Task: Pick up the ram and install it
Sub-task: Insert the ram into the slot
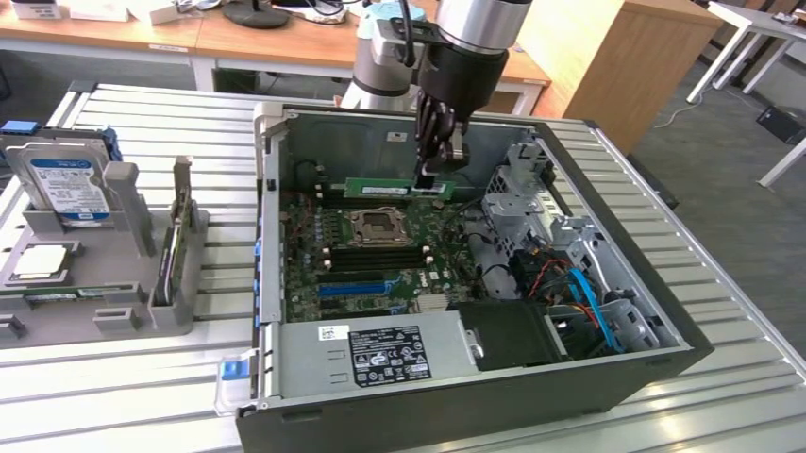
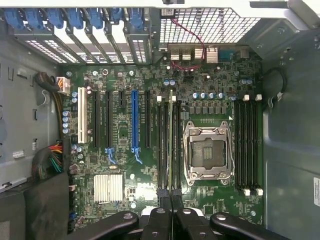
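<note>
The ram (image 1: 377,189) is held clamped at one end between the closed fingers of the gripper (image 1: 433,179), and it is kept level inside the open computer case (image 1: 365,137), above the motherboard (image 1: 321,264). In the wrist view it is seen edge-on (image 2: 170,140), lined up with the black memory slots (image 2: 161,150) beside the CPU socket (image 2: 207,150). Whether it is seated cannot be told.

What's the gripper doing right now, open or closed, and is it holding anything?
Gripper: closed on the ram, holding it on edge above the motherboard inside the computer case.
</note>
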Available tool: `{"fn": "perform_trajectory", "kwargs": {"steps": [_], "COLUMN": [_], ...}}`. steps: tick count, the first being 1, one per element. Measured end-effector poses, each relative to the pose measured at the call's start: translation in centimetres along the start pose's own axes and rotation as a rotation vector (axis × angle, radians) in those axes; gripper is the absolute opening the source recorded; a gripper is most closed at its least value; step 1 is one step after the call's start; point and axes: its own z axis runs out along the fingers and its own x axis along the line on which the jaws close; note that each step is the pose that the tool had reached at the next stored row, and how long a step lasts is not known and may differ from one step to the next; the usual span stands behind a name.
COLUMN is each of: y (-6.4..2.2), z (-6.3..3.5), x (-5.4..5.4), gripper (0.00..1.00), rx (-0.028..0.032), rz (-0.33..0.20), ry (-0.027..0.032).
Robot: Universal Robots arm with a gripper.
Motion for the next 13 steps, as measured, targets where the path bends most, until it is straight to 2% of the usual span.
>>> {"fn": "perform_trajectory", "kwargs": {"steps": [6, 13], "y": [-0.01, -0.05], "z": [0.66, 1.88], "x": [0.0, 0.0], "gripper": [0.12, 0.12], "rx": [0.0, 0.0], "rz": [0.0, 0.0], "ry": [0.0, -0.0001]}}
